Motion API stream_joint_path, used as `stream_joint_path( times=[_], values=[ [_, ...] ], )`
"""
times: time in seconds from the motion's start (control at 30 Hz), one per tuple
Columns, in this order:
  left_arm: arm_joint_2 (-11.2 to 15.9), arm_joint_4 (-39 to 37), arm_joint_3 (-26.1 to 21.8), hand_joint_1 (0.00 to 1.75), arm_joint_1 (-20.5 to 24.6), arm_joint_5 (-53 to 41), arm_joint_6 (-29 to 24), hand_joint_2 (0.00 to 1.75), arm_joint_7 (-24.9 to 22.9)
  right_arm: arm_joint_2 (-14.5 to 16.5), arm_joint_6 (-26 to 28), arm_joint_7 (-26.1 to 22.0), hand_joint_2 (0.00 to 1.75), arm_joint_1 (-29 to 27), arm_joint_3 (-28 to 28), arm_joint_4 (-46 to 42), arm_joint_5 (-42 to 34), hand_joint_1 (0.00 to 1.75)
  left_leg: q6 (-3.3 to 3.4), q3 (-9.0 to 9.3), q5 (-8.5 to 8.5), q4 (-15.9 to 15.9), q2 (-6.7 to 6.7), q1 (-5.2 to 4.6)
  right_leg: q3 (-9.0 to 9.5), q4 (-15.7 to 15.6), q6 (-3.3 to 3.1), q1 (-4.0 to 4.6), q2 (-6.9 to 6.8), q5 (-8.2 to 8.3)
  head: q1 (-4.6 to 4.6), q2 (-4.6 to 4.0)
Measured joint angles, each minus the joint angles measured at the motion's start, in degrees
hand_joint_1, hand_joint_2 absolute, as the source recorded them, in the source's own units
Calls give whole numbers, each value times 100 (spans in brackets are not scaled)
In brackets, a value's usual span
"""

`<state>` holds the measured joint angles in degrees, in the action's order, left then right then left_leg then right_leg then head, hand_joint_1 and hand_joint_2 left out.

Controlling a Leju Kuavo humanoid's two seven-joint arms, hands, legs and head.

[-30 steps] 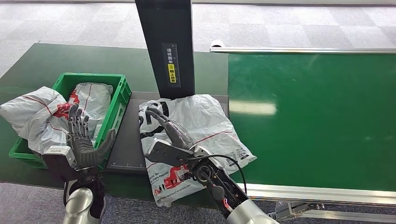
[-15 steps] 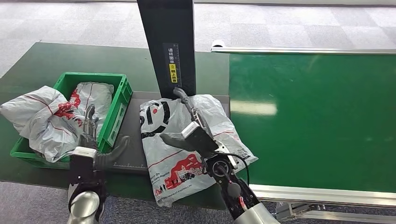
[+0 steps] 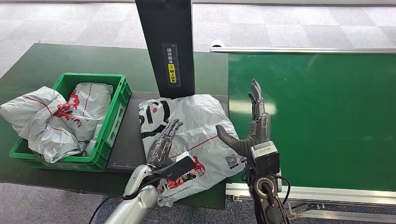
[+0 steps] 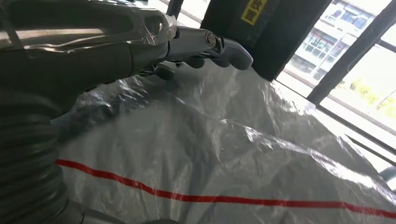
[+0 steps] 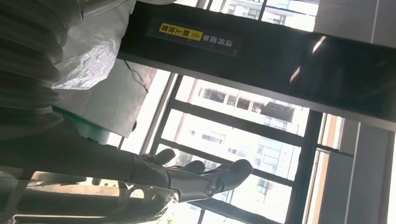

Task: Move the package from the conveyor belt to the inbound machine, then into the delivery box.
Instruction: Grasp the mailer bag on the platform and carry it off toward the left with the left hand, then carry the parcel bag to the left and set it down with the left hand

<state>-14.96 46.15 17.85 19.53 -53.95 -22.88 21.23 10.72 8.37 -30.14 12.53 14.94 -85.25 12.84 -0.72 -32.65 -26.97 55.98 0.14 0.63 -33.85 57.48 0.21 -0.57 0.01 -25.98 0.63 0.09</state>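
We see the left hand [image 3: 163, 142] moving just over the package [image 3: 196, 126], fingers [image 3: 170, 130] spread; right hand [image 3: 254, 126] raised beside it, fingers spread, holding nothing

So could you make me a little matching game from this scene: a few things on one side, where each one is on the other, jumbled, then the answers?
Things:
1. left robot hand
2. right robot hand
3. grey package with the red line
4. green crate

Places:
A. raised upright with fingers apart, at the edge of the green conveyor belt
B. lying on the dark platform under the black post
C. at the far left, holding other bagged parcels
D. reaching over the package from its near left side

Pairs: 1-D, 2-A, 3-B, 4-C
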Motion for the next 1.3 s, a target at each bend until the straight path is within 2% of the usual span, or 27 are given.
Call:
stream_joint_path(
  times=[0.07,0.1,0.2,0.23,0.37,0.47,0.63,0.77,0.97,1.1,1.17,1.3],
  values=[
    [-95,-440,85,6,210,-125,10,175,-63,-7,-15,-14,175,-67,-106,-56,-14,0,0,0,0,0,0,0,1,0,0,0,0,0,1,0],
    [-139,-630,132,40,299,-199,27,175,-105,-7,-28,-21,175,-90,-147,-80,-17,0,0,0,0,0,-1,0,2,0,0,0,0,0,1,0],
    [-253,-1065,279,164,523,-407,95,175,-228,-6,-64,-31,175,-143,-224,-152,-9,0,0,0,0,0,-5,0,6,0,0,-1,-2,0,1,0],
    [-285,-1184,329,173,580,-455,116,175,-256,-5,-70,-31,175,-158,-241,-178,-2,0,0,1,0,0,-6,0,7,0,0,-1,-2,0,1,0],
    [-370,-1484,454,175,719,-479,125,175,-268,-3,-79,-21,175,-194,-311,-252,17,0,1,5,0,0,-6,0,13,0,0,-1,-2,0,1,0],
    [-378,-1550,464,175,768,-297,23,175,-90,-3,-80,-11,175,-205,-382,-268,19,0,1,8,1,0,-6,0,16,0,0,-1,-2,0,1,0],
    [-320,-1075,448,175,618,191,-63,175,289,-3,-72,-2,175,-273,-535,-325,23,0,0,7,2,0,-3,0,14,1,0,0,-1,0,1,0],
    [-141,182,369,175,249,662,-106,175,374,-4,-49,4,175,-335,-669,-388,39,0,0,-1,1,-1,0,1,3,1,0,1,0,0,1,0],
    [213,2986,44,175,-331,1835,-41,175,1008,-20,54,6,175,-431,-867,-505,41,0,-1,-5,0,-3,0,3,-2,1,-1,4,0,-2,2,0],
    [373,4452,-265,175,-579,1845,-327,175,1281,-25,150,-22,175,-602,-972,-638,61,0,-1,-6,0,-3,-1,3,-1,1,-1,4,0,-4,1,0],
    [458,4925,-478,175,-595,1573,-652,175,1180,-25,178,-57,175,-711,-1015,-726,77,0,-1,-5,0,-3,-2,3,0,1,-1,4,0,-4,1,0],
    [697,5180,-1104,175,-296,766,-970,175,501,-23,230,-91,175,-856,-1062,-884,102,0,-1,-1,2,-3,-1,3,2,1,-2,4,-1,-3,1,0]
  ],
)
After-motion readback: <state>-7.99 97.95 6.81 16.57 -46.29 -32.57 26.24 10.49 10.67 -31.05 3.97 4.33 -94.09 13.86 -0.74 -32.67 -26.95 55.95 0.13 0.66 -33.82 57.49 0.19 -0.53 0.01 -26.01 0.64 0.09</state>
